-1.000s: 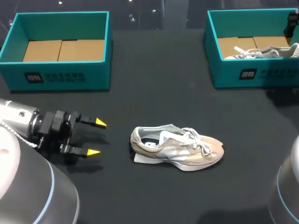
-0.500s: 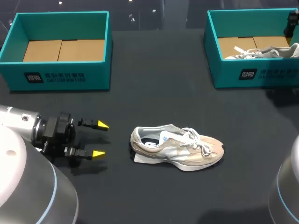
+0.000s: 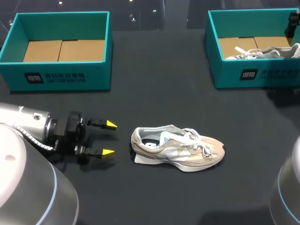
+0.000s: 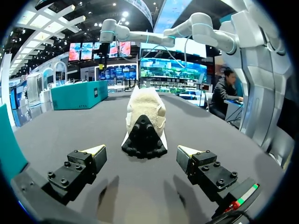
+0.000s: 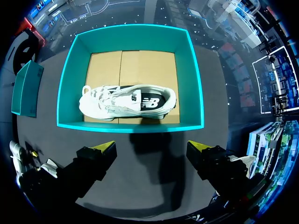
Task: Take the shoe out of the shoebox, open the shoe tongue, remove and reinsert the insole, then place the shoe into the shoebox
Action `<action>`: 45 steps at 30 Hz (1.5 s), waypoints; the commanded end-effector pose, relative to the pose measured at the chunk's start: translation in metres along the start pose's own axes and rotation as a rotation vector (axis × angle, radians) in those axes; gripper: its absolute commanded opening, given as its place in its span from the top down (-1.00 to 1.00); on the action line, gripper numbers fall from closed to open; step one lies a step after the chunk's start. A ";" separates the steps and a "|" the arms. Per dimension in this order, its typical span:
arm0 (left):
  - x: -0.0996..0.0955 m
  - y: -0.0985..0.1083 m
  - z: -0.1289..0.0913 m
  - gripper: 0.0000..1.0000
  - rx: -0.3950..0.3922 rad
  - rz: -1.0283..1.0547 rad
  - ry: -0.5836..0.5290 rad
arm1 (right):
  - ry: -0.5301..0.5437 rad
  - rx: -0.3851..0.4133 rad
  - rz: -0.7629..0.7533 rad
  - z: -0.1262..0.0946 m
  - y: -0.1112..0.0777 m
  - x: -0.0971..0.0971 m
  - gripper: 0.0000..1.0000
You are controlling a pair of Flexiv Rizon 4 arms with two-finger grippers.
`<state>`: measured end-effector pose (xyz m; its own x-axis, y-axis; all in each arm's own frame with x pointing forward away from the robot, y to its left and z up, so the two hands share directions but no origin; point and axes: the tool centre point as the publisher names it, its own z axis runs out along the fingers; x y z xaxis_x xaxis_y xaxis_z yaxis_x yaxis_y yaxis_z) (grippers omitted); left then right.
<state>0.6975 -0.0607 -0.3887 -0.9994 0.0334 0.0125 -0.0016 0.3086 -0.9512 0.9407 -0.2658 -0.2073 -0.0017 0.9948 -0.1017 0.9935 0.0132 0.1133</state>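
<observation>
A beige shoe is seen lying on the black desk near its middle, with the toe to the right and the heel to the left. A flat white piece is seen under the heel. The left pincer is held low just left of the heel, apart from it. Its yellow-tipped fingers are spread wide and nothing is gripped. In the left wrist view the shoe's heel is seen just ahead of the pincer.

The right pincer is held above the teal shoebox at the far right, spread wide with nothing gripped. A white shoe is seen lying inside on the cardboard floor. A second teal shoebox is placed at the far left.
</observation>
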 end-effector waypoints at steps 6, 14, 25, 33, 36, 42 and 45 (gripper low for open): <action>-0.008 0.004 0.024 -1.00 0.007 -0.001 -0.022 | -0.002 -0.001 0.001 0.000 -0.001 0.000 -1.00; -0.006 0.000 0.036 -1.00 0.027 -0.021 -0.006 | -0.002 -0.001 0.001 0.000 -0.001 0.000 -1.00; -0.001 -0.005 0.047 -1.00 0.044 -0.056 0.028 | -0.002 -0.001 0.001 0.000 -0.001 0.000 -1.00; 0.002 -0.005 0.053 -1.00 0.048 -0.064 0.042 | -0.002 -0.001 0.001 0.000 -0.001 0.000 -1.00; 0.003 -0.007 0.057 -1.00 0.051 -0.067 0.044 | -0.002 -0.001 0.001 0.000 -0.001 0.000 -1.00; 0.006 -0.011 0.066 -1.00 0.053 -0.059 0.058 | -0.002 -0.001 0.001 0.000 -0.001 0.000 -1.00; 0.007 -0.012 0.071 -1.00 0.052 -0.056 0.061 | -0.002 -0.001 0.001 0.000 -0.001 0.000 -1.00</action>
<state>0.6881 -0.1264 -0.3968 -0.9933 0.0786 0.0845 -0.0613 0.2611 -0.9634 0.9407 -0.2658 -0.2073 -0.0016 0.9948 -0.1017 0.9935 0.0132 0.1133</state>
